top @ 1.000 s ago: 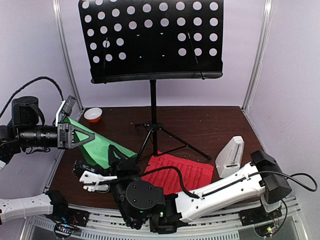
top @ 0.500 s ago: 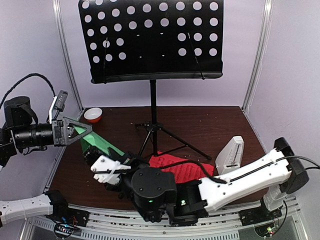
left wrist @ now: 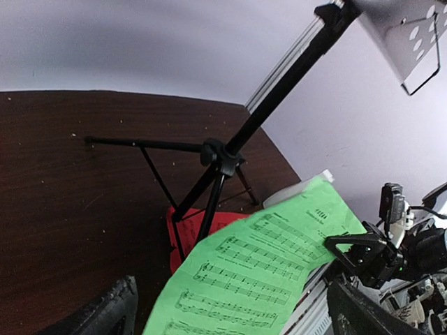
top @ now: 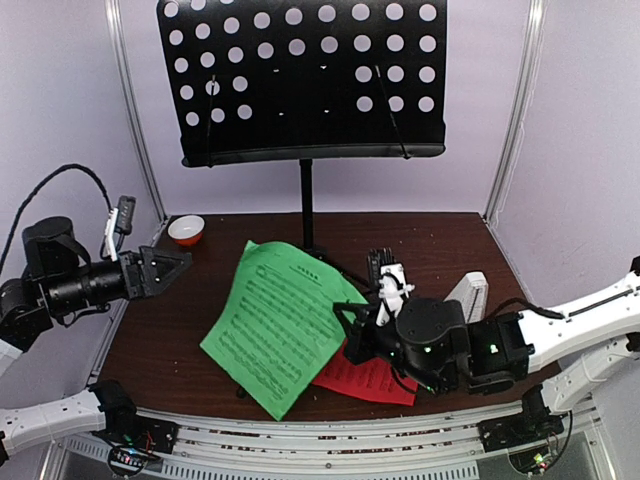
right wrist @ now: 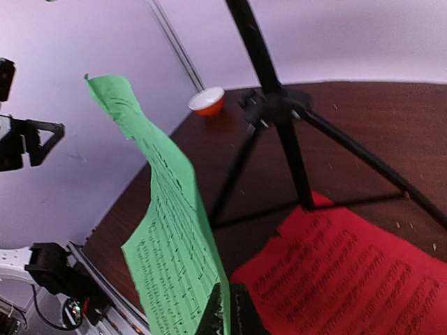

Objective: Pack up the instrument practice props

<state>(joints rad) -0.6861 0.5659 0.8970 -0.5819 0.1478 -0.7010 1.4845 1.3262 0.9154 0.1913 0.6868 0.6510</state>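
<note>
**Figure. Overhead view, read left to right, with details from both wrist views.**

At far left the left gripper (top: 155,238) stood with its jaws spread wide and held nothing. Behind it a small orange-and-white bowl (top: 186,229) sat in the table's (top: 440,235) back left corner.

At lower centre the green sheet-music page (top: 280,325) hung tilted and bowed above the table, lapping over the red sheet-music page (top: 378,382) in this view. Whether its lowest corner touched the wood could not be told.

The black tripod music stand (top: 310,80) rose at centre. Its perforated desk filled the top of the frame, and its feet stood just beside the red page, which lay flat.

Right of centre the right gripper (right wrist: 227,310) was clamped on the green page's edge. The white pyramid metronome (top: 468,298) stood upright at right.

Judged from its curl, the page was light and limp. It would sag and could slip or tear, so a firm pinch well inside an edge suits it. The flat red page probably needs lifting by a free corner.
</note>
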